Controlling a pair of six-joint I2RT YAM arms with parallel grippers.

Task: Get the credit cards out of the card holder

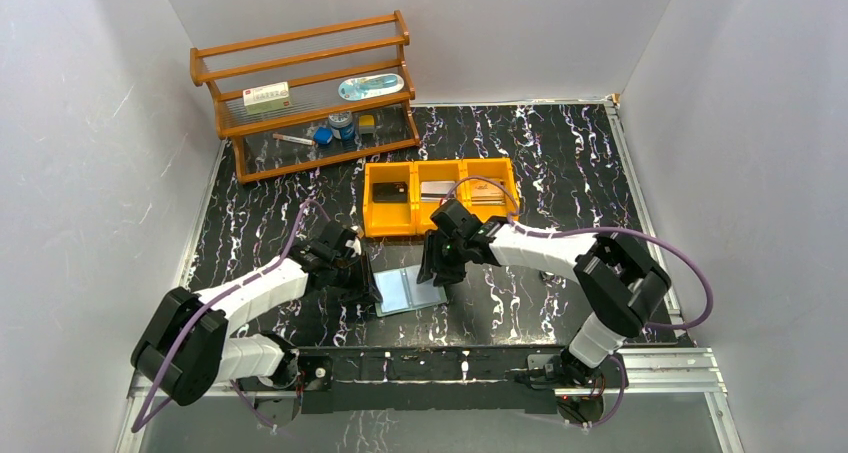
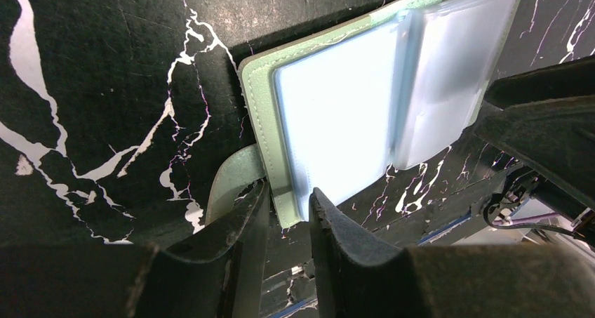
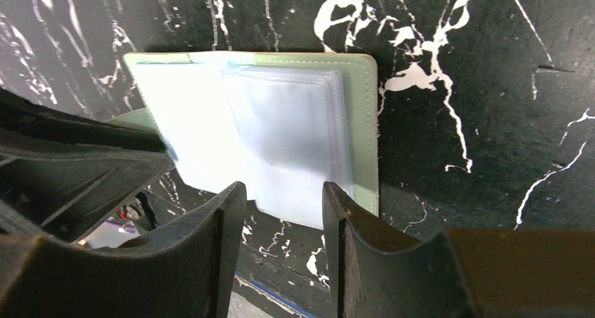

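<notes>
So: credit cards (image 1: pixel 437 189) in orange bin (image 1: pixel 390 228); card holder (image 1: pixel 405 291) open, sleeves look empty. Left hand (image 2: pixel 288 193) narrow, grip unclear; right hand (image 3: pixel 284 189) parted, empty.

**marbleguy:** what else is on that black marbled table (image 1: pixel 560 163)?

**binwatcher:** orange three-slot bin (image 1: pixel 392 229) mid-table, wooden rack (image 1: pixel 310 111) at the back left with a white box (image 1: pixel 267 96) and a blue oval dish (image 1: pixel 371 86) on it
</notes>
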